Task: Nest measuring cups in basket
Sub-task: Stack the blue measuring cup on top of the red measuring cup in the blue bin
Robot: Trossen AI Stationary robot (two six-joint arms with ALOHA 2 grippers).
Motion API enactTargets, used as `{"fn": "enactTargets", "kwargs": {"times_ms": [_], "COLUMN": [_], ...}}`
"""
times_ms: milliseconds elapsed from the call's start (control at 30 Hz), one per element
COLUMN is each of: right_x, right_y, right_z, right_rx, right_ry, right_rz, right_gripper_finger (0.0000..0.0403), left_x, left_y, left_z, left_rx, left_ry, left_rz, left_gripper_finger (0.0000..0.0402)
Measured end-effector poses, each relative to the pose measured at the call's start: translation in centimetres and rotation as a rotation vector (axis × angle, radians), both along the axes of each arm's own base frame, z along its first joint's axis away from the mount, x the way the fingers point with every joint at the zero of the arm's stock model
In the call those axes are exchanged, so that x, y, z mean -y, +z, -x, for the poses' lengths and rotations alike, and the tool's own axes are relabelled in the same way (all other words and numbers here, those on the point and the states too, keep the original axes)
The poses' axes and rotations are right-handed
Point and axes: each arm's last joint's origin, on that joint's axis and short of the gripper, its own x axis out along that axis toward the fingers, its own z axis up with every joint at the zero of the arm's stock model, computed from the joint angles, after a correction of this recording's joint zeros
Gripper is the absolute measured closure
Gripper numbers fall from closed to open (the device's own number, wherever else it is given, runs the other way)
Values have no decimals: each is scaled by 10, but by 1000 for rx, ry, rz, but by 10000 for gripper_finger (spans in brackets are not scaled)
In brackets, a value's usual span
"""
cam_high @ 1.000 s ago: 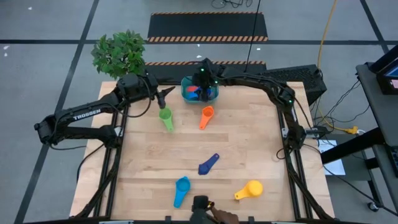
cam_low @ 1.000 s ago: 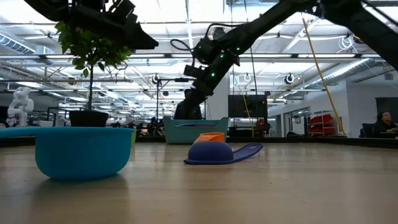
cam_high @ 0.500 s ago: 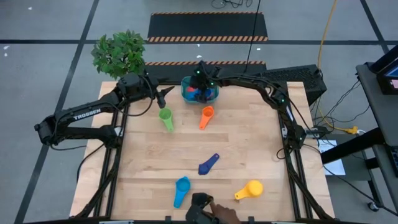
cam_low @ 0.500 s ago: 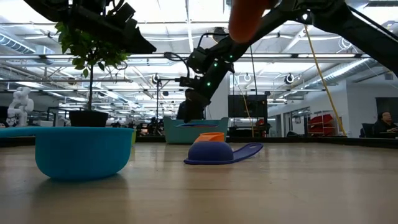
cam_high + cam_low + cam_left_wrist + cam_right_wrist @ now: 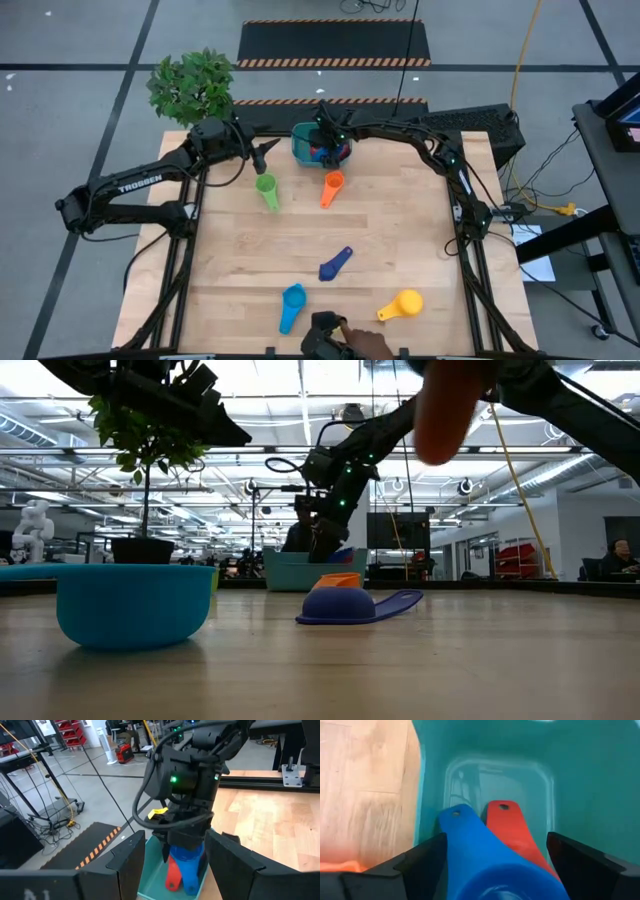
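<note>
Blue cup (image 5: pixel 485 865) between right end effector (image 5: pixel 495 870) fingers

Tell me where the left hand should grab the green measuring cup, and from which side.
Judging by its pose, grip the green cup by its flat handle, which lies on the wood pointing toward the table's front, away from the basket. Come straight down from above, fingers closing across the handle's narrow width. The left hand waits nearby; the round bowl looks too wide to pinch securely.

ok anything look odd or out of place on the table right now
One oddity: a person's hand reaches over the table's near edge, close to the light blue cup and yellow cup. In the low view it blurs across the top. Otherwise the loose cups simply lie scattered.
</note>
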Motion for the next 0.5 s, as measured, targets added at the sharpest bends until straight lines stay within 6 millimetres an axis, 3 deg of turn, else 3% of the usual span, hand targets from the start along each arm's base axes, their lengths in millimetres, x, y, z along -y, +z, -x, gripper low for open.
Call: {"fn": "enactTargets", "kwargs": {"times_ms": [500], "right_x": [-4], "right_y": [2], "right_z": [5], "right_rx": [-60], "right_ry": [74], "right_rz": [17], "right_gripper_finger": [73], "left_x": [0], "left_y": [-1], "left_z": [0], "left_rx": [-14], "left_ry": [-2], "left_rz": [-3], "left_gripper_finger": [195]}}
